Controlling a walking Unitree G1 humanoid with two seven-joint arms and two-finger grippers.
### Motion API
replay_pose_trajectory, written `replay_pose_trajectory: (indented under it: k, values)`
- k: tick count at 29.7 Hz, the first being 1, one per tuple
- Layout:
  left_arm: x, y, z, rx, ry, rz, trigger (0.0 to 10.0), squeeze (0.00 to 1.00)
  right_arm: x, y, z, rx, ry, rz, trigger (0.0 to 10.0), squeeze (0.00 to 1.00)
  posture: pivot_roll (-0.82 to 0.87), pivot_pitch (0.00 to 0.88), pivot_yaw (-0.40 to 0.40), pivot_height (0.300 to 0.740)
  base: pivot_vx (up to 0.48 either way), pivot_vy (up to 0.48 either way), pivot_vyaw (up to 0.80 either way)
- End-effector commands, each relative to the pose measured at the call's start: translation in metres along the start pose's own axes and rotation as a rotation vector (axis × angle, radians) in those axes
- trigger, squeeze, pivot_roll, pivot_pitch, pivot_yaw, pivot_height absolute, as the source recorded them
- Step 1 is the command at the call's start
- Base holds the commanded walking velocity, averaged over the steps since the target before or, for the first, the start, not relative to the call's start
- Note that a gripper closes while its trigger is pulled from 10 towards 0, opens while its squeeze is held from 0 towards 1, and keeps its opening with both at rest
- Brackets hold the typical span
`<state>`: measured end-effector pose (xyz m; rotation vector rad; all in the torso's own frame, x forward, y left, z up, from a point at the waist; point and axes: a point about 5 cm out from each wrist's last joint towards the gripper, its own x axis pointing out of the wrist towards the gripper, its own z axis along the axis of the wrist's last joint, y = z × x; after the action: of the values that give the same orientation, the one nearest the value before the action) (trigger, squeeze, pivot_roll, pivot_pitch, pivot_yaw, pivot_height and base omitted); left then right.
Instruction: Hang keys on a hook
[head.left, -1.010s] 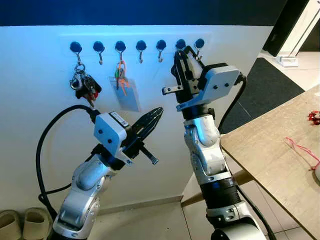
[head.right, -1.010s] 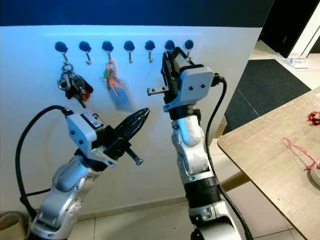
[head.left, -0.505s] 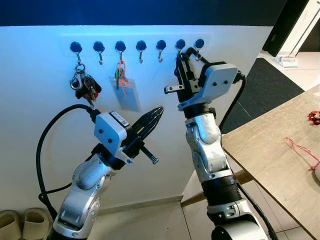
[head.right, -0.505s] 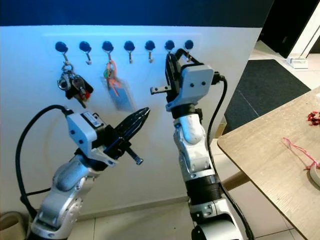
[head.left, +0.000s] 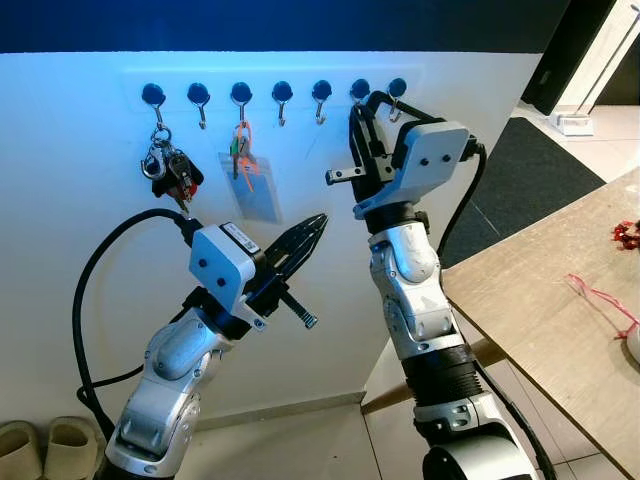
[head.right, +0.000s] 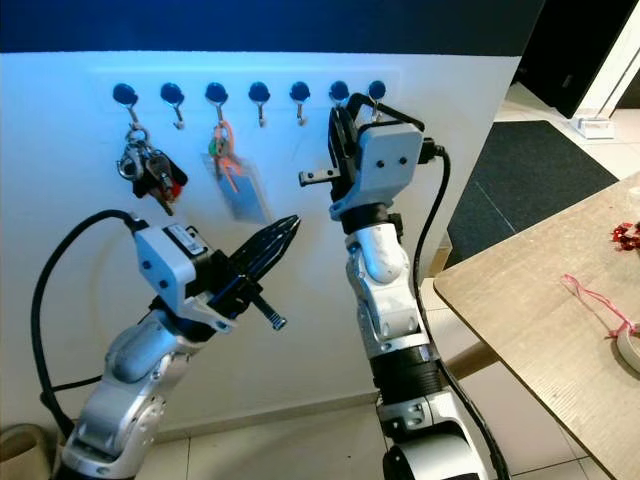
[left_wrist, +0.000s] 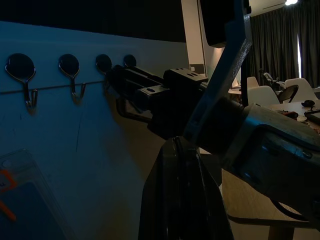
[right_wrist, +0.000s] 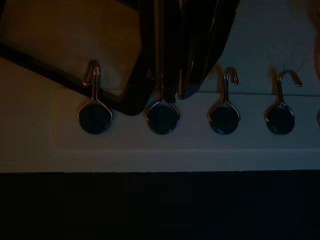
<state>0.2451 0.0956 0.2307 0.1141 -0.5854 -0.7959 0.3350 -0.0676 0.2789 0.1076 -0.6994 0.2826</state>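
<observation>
Seven round-based hooks (head.left: 282, 94) in a row along the top of a white wall (head.left: 80, 250), under a dark blue band. On the far-left hook (head.left: 153, 97), a bunch of keys (head.left: 168, 172) with a red tag, hanging free against the wall. On the third hook from the left (head.left: 241, 96), an orange-looped key set with a clear card holder (head.left: 249, 185) below it. Right gripper (head.left: 358, 112) raised up against the wall at the second hook from the right (head.left: 360, 91), black fingers close together with only a narrow gap between them, tips just beside that hook in the right wrist view (right_wrist: 162, 116); whether anything sits between the fingers, cannot tell. Rightmost hook (head.left: 397, 89) just beyond the gripper's housing. Left gripper (head.left: 312, 227) held lower and nearer, well apart from the wall row, pointing up and right toward the right arm, fingers pressed together to a point and holding nothing visible. To the right, a wooden table (head.left: 540, 300) with a red cord (head.left: 600, 296) lying on it. On the tiled floor at the lower left, a pair of beige slippers (head.left: 45, 445) by the wall.
</observation>
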Motion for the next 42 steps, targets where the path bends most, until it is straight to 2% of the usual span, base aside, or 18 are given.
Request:
replay_pose_trajectory:
  k: [1, 9, 10, 11, 12, 13, 14, 16, 17, 18, 19, 20, 21, 22, 23, 38, 41, 42]
  values:
    - [0.000, -0.003, 0.002, 0.006, -0.005, -0.010, 10.0, 0.00, -0.002, 0.000, -0.006, 0.013, 0.033, 0.001, 10.0, 0.00, 0.06, 0.085, -0.064, 0.740, 0.000, 0.000, 0.00]
    - [0.000, -0.002, 0.002, 0.008, -0.004, -0.008, 10.0, 0.00, -0.002, 0.000, -0.003, 0.026, 0.010, 0.014, 10.0, 0.00, 0.06, 0.086, -0.064, 0.740, 0.000, 0.000, 0.00]
    - [0.000, -0.002, 0.002, 0.008, -0.005, -0.008, 10.0, 0.00, -0.002, 0.000, -0.003, 0.029, 0.008, 0.017, 10.0, 0.05, 0.06, 0.087, -0.064, 0.740, 0.000, 0.000, 0.00]
    - [0.000, -0.002, 0.002, 0.008, -0.005, -0.007, 10.0, 0.00, -0.002, 0.001, -0.003, 0.032, 0.007, 0.020, 10.0, 0.05, 0.06, 0.087, -0.064, 0.740, 0.000, 0.000, 0.00]
    - [0.000, -0.002, 0.002, 0.008, -0.004, -0.007, 10.0, 0.00, -0.002, 0.001, -0.002, 0.034, 0.005, 0.021, 10.0, 0.20, 0.06, 0.088, -0.063, 0.740, 0.000, 0.000, 0.00]
    - [0.000, -0.002, 0.002, 0.008, -0.004, -0.007, 10.0, 0.00, -0.002, 0.001, -0.002, 0.034, 0.005, 0.021, 10.0, 0.20, 0.06, 0.088, -0.063, 0.740, 0.000, 0.000, 0.00]
    - [0.000, -0.002, 0.002, 0.008, -0.004, -0.007, 10.0, 0.00, -0.003, 0.001, -0.002, 0.036, 0.002, 0.024, 10.0, 0.54, 0.06, 0.088, -0.063, 0.740, 0.000, 0.000, 0.00]
    - [0.000, -0.002, 0.003, 0.008, -0.004, -0.008, 10.0, 0.00, -0.003, 0.002, -0.001, 0.041, -0.003, 0.027, 10.0, 0.73, 0.06, 0.088, -0.063, 0.740, 0.000, 0.000, 0.00]
    - [0.000, -0.002, 0.003, 0.008, -0.004, -0.008, 10.0, 0.00, -0.003, 0.002, -0.001, 0.043, -0.005, 0.028, 10.0, 0.80, 0.06, 0.089, -0.063, 0.740, 0.000, 0.000, 0.00]
    - [0.000, -0.002, 0.003, 0.009, -0.004, -0.007, 10.0, 0.00, -0.003, 0.002, -0.001, 0.041, -0.007, 0.026, 10.0, 0.83, 0.06, 0.089, -0.063, 0.740, 0.000, 0.000, 0.00]
    - [0.000, -0.002, 0.003, 0.009, -0.005, -0.007, 10.0, 0.00, -0.003, 0.001, 0.000, 0.036, -0.011, 0.019, 10.0, 0.72, 0.06, 0.090, -0.063, 0.740, 0.000, 0.000, 0.00]
    - [0.000, -0.002, 0.003, 0.009, -0.005, -0.007, 10.0, 0.00, -0.003, 0.001, 0.000, 0.036, -0.011, 0.019, 10.0, 0.72, 0.06, 0.090, -0.063, 0.740, 0.000, 0.000, 0.00]
    - [0.000, -0.002, 0.003, 0.009, -0.005, -0.006, 10.0, 0.00, -0.003, 0.001, 0.000, 0.032, -0.014, 0.013, 10.0, 0.63, 0.06, 0.089, -0.063, 0.740, 0.000, 0.000, 0.00]
    - [0.000, -0.002, 0.003, 0.009, -0.006, -0.006, 10.0, 0.00, -0.003, 0.000, 0.001, 0.028, -0.019, 0.008, 10.0, 0.21, 0.06, 0.089, -0.063, 0.740, 0.000, 0.000, 0.00]
    - [0.000, -0.002, 0.003, 0.009, -0.007, -0.006, 10.0, 0.00, -0.003, -0.001, 0.002, 0.026, -0.023, 0.005, 10.0, 0.00, 0.06, 0.089, -0.063, 0.740, 0.000, 0.000, 0.00]
    - [0.000, -0.002, 0.003, 0.009, -0.008, -0.004, 10.0, 0.00, -0.008, 0.000, 0.001, 0.034, -0.030, 0.013, 10.0, 0.00, 0.06, 0.091, -0.063, 0.740, 0.000, 0.000, 0.00]
    - [0.000, -0.001, 0.003, 0.010, -0.008, 0.003, 10.0, 0.00, -0.023, 0.001, -0.009, 0.033, -0.007, 0.041, 10.0, 0.00, 0.06, 0.092, -0.066, 0.740, 0.000, 0.000, 0.00]
    - [0.000, -0.001, 0.003, 0.010, -0.008, 0.003, 10.0, 0.00, -0.023, 0.001, -0.009, 0.033, -0.007, 0.041, 10.0, 0.00, 0.06, 0.092, -0.066, 0.740, 0.000, 0.000, 0.00]
